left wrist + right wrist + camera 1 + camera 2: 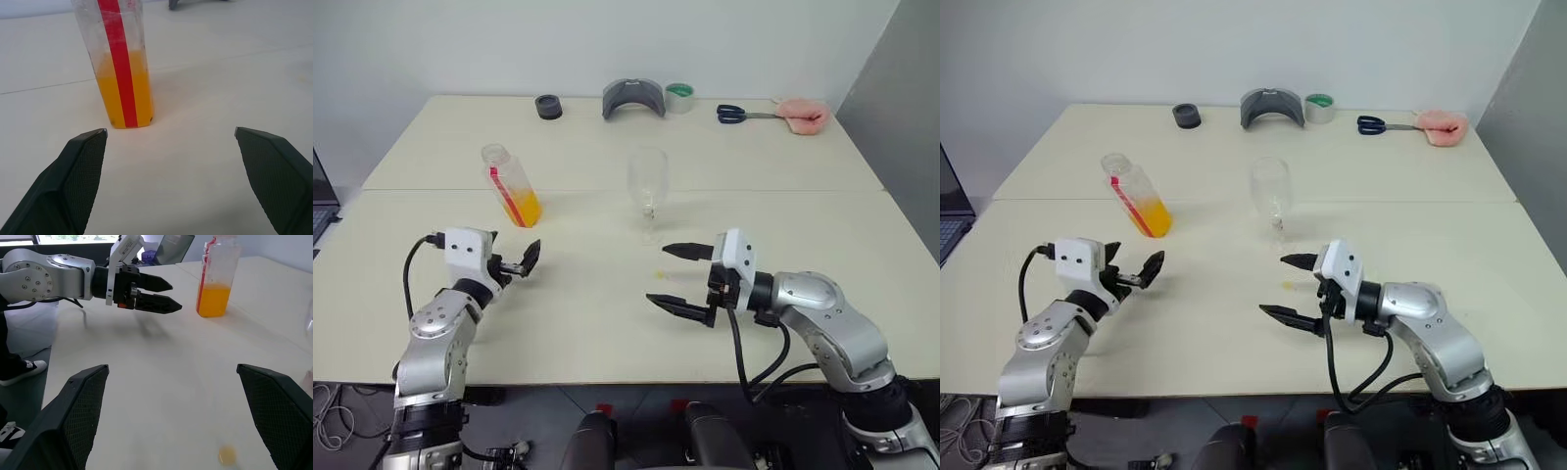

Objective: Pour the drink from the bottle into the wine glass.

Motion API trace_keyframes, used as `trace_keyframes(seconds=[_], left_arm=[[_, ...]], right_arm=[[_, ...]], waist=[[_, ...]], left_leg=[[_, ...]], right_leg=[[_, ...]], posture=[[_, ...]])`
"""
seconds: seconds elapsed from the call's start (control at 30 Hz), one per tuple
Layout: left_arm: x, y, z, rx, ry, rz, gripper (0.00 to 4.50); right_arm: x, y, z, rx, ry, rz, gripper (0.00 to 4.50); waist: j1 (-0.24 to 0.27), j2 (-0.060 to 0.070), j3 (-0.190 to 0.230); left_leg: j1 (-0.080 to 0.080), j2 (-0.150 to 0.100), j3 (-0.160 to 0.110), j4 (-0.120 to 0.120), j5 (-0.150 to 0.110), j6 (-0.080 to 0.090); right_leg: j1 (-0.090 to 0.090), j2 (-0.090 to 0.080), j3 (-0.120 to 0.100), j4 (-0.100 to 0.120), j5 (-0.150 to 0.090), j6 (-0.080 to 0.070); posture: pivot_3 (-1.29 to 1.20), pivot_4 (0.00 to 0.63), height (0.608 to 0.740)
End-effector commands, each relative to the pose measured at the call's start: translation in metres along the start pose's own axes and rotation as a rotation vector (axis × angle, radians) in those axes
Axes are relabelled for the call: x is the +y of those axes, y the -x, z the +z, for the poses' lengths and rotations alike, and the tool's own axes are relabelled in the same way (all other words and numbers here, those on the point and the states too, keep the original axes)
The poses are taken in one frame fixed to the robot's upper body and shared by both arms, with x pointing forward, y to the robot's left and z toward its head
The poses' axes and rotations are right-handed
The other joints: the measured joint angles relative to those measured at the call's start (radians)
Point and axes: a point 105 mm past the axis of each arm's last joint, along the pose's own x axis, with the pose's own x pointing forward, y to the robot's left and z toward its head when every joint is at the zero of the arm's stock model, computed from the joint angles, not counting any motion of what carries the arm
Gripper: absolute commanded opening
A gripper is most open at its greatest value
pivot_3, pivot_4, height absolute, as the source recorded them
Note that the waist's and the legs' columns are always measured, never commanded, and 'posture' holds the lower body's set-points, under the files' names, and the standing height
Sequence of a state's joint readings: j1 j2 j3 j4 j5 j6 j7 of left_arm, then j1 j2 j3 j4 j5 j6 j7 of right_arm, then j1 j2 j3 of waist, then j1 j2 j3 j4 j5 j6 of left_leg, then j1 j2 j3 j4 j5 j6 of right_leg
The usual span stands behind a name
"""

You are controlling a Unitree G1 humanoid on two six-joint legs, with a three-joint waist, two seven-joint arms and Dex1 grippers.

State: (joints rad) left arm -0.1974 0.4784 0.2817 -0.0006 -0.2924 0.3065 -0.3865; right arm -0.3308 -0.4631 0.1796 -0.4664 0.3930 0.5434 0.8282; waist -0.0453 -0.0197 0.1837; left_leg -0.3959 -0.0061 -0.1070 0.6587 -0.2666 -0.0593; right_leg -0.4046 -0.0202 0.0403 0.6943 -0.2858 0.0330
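The bottle (512, 186) stands on the table's left half, clear with a red stripe, and the orange drink (122, 93) fills its lower part. The wine glass (647, 184) stands upright near the table's middle, to the right of the bottle. My left gripper (524, 261) is open, level and a short way in front of the bottle, which sits slightly off the gap between its fingers in the left wrist view. My right gripper (658, 275) is open in front of the glass, pointing left across the table, with nothing between its fingers. It faces the left gripper (166, 296) and bottle (215, 279).
A small orange drop (226, 456) lies on the table below my right gripper. Along the far edge sit a black roll (548, 107), a grey curved object (633, 98), a green tape roll (679, 96), scissors (736, 114) and a pink cloth (802, 115). A laptop (950, 220) is at the left.
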Motion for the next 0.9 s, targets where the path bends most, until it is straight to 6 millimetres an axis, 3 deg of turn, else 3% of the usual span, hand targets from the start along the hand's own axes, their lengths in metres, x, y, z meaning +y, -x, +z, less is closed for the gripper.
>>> trace_keyframes(seconds=[0.03,0.53,0.9], left_arm=[[0.014,-0.002,0.018,-0.063,-0.022,0.026,4.5],[0.026,-0.034,0.04,-0.115,-0.035,0.029,4.5],[0.031,-0.052,0.043,-0.099,-0.029,0.006,4.5]], right_arm=[[0.004,-0.002,0.015,-0.039,0.033,0.009,4.46],[0.009,-0.011,0.024,-0.057,0.049,0.029,4.46],[0.008,-0.016,0.026,-0.057,0.067,0.026,4.46]], waist=[[0.0,0.0,0.0],[0.001,0.0,0.0],[0.001,0.0,0.0]], left_leg=[[0.0,0.0,0.0,0.0,0.0,0.0],[0.0,0.0,0.0,0.0,0.0,0.0],[-0.001,-0.001,-0.001,0.0,0.0,0.0]], right_leg=[[0.0,0.0,0.0,0.0,0.0,0.0],[0.0,0.0,-0.001,0.0,0.0,0.0],[0.0,0.0,-0.001,0.0,0.0,0.0]], posture=[[0.0,0.15,0.74],[0.0,0.15,0.74],[0.0,0.15,0.74]])
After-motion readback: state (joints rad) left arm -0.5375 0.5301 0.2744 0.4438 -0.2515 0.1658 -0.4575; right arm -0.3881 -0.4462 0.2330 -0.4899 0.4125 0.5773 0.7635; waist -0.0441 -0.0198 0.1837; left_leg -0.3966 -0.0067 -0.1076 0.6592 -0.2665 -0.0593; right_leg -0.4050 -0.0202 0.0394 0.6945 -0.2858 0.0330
